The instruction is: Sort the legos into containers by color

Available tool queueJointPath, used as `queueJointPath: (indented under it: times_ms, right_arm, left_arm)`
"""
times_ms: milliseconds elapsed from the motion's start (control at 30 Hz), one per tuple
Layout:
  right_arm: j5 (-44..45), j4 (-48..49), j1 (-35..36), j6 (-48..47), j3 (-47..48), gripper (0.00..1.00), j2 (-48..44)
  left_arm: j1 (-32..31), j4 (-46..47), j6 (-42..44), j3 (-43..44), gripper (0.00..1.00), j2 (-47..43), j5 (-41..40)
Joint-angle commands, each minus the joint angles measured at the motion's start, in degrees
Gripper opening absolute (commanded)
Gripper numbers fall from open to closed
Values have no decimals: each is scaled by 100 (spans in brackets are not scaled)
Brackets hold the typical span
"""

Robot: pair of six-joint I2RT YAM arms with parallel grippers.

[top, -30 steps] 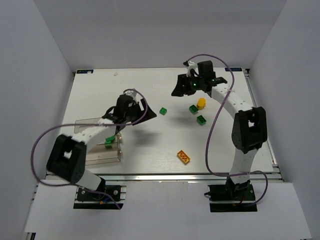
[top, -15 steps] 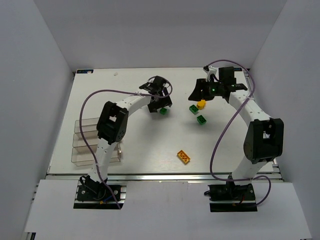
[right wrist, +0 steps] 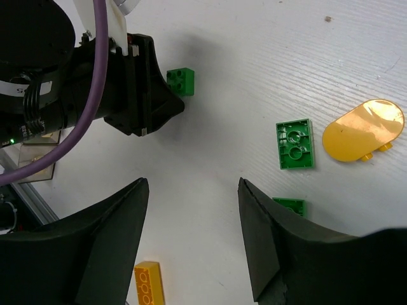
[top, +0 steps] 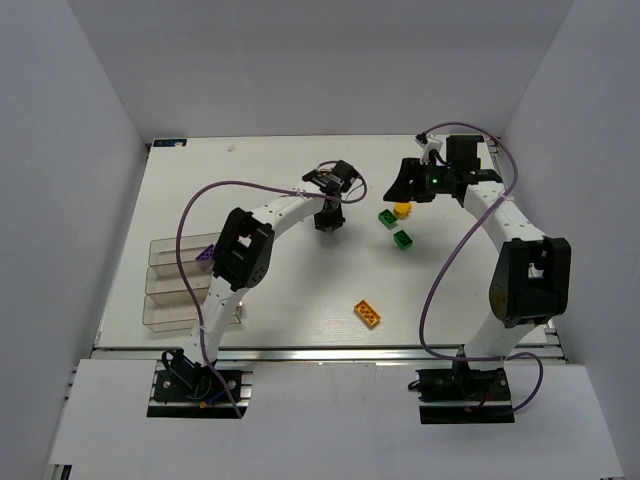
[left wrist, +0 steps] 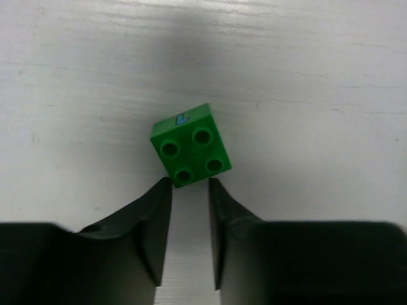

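Nearby, green brick [right wrist: 295, 145], yellow block [right wrist: 362, 130]

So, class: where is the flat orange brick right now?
In the top view the orange brick lies alone near the front edge of the table, just right of centre, nearer the arms than the green bricks.

Here we go, counting across the desk [top: 280, 290]. Green first: in the right wrist view we get three, the upper-left green lego [right wrist: 180, 81], the long green lego [right wrist: 295, 145] centre right, and the low green lego [right wrist: 290, 206] beneath it. One rounded yellow lego [right wrist: 362, 130] at the right edge. One flat orange-yellow lego [right wrist: 148, 283] at the bottom. From above we pick up one purple lego [top: 207, 253] and three clear containers [top: 160, 310], lower left. Two arms: left arm [top: 245, 250], right arm [top: 525, 275].
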Motion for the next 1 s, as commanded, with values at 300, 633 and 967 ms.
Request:
queueJointPath:
  times_ms: [300, 633, 967]
  right_arm:
    - [-266, 194, -32, -187, -564, 62, -626]
    - [-310, 265, -41, -214, -696, 62, -670]
    - [-257, 282, -41, -240, -731, 62, -696]
  left_arm:
    - [-34, 243, 384, -335, 28, -562, -638]
    - [-34, 130, 324, -178, 84, -353, -497]
    - [-34, 69, 157, 736, 77, 324, -461]
